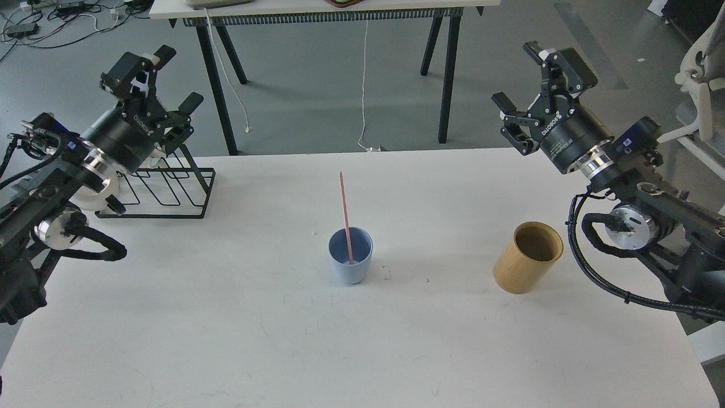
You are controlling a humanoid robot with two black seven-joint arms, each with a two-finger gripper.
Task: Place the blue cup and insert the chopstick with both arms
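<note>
Head view shows the blue cup (350, 263) standing upright near the middle of the white tabletop (226, 340), with the pink chopstick (345, 218) already inside it, its lower end on the cup's floor and its top leaning slightly left and toward the far edge. Both arms are raised and well apart from the cup: the left gripper (161, 79) hangs over the black wire rack (164, 195) at the far left, its fingers spread and empty, and the right gripper (535, 85) hangs at the far right, fingers likewise spread and holding nothing. By the look of it the task is nearly or fully done, so the risks are small ones. The cup seems light and the stick stands tall above its rim, so a bump to the tabletop or a careless sweep of either arm could tip both over. The tan holder (528, 265) sits under the right arm's path and could be knocked too.
</note>
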